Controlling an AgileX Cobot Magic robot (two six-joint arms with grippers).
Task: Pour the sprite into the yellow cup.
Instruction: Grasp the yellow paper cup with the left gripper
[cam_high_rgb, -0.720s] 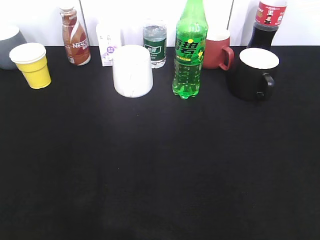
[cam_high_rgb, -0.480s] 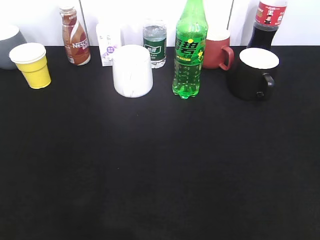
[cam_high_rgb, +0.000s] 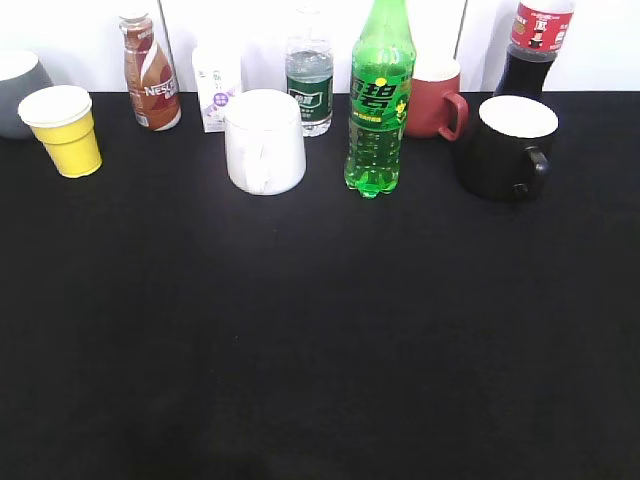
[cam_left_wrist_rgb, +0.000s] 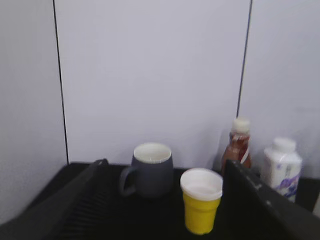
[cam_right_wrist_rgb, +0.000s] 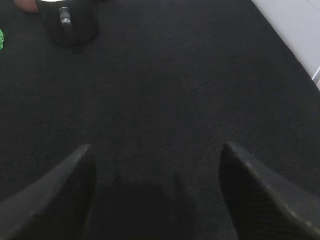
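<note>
The sprite (cam_high_rgb: 378, 100), a tall green bottle with a green cap, stands upright at the back middle of the black table; a green sliver of it shows in the right wrist view (cam_right_wrist_rgb: 1, 39). The yellow cup (cam_high_rgb: 65, 135) stands upright at the back left. In the left wrist view the yellow cup (cam_left_wrist_rgb: 201, 207) stands between the fingers of my open, empty left gripper (cam_left_wrist_rgb: 165, 165), ahead of them and nearer the right finger. My right gripper (cam_right_wrist_rgb: 156, 150) is open and empty over bare black table. Neither gripper shows in the exterior view.
A white mug (cam_high_rgb: 265, 140) and a small clear bottle (cam_high_rgb: 308, 90) stand left of the sprite; a red mug (cam_high_rgb: 437, 100), black mug (cam_high_rgb: 505, 145) and cola bottle (cam_high_rgb: 535, 45) to its right. A grey mug (cam_left_wrist_rgb: 150, 170), a Nescafe bottle (cam_high_rgb: 150, 75) and a small white bottle (cam_high_rgb: 217, 85) stand near the yellow cup.
</note>
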